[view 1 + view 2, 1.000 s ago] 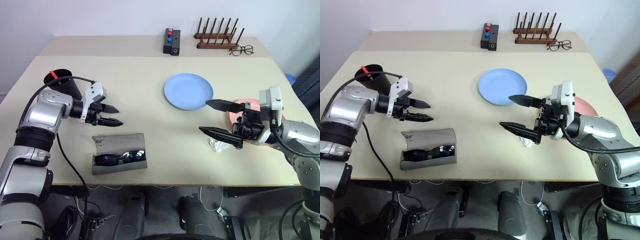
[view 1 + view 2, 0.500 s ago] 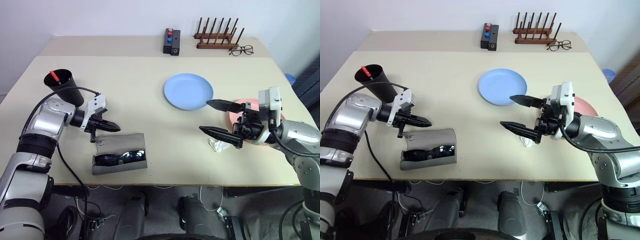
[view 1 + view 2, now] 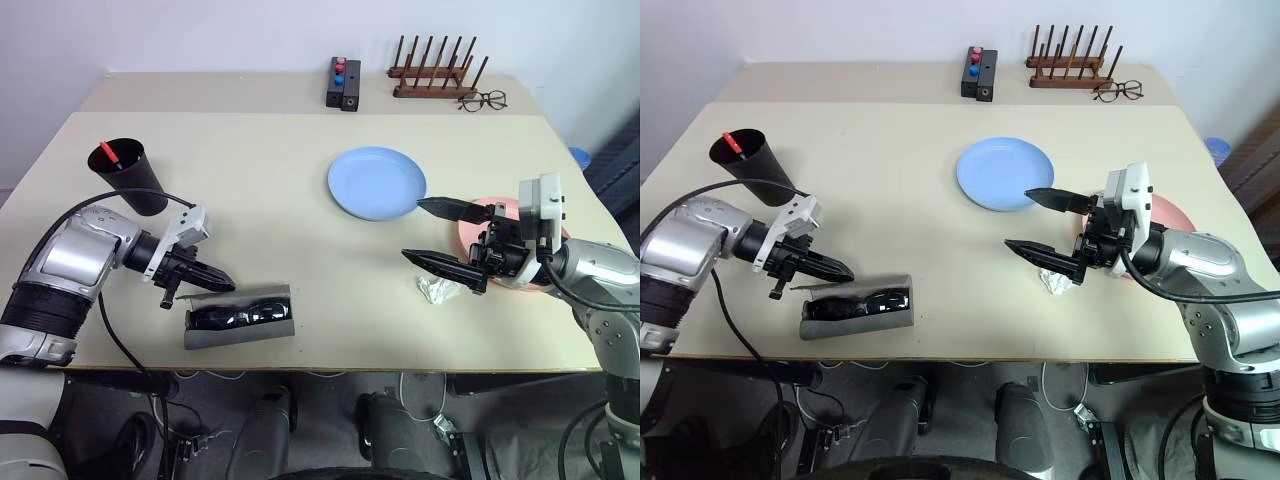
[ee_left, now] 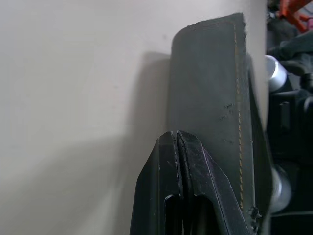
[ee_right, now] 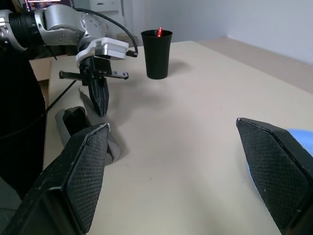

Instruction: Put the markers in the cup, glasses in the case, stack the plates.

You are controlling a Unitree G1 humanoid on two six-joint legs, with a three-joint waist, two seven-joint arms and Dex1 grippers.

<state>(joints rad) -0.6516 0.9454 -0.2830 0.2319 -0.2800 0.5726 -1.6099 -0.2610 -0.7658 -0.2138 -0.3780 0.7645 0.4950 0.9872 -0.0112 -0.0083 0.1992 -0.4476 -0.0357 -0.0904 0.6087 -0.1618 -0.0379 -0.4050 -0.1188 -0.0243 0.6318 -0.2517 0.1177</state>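
The grey case lies near the table's front edge with the black glasses inside it. My left gripper is shut with nothing in it, and its tips rest at the case's upper left edge; the left wrist view has the shut fingertips against the grey case. The black cup stands at the far left with a red-ended marker in it. The blue plate lies mid-table. My right gripper hangs open above the table, in front of the pink plate.
A crumpled clear wrapper lies under the right gripper. Along the back stand a black box with red and blue buttons, a wooden peg rack and wire-framed eyeglasses.
My left gripper has shut and come back and down from beside the cup to the case's left end. The case's upper flap now lies lower over the glasses. The right arm has kept still.
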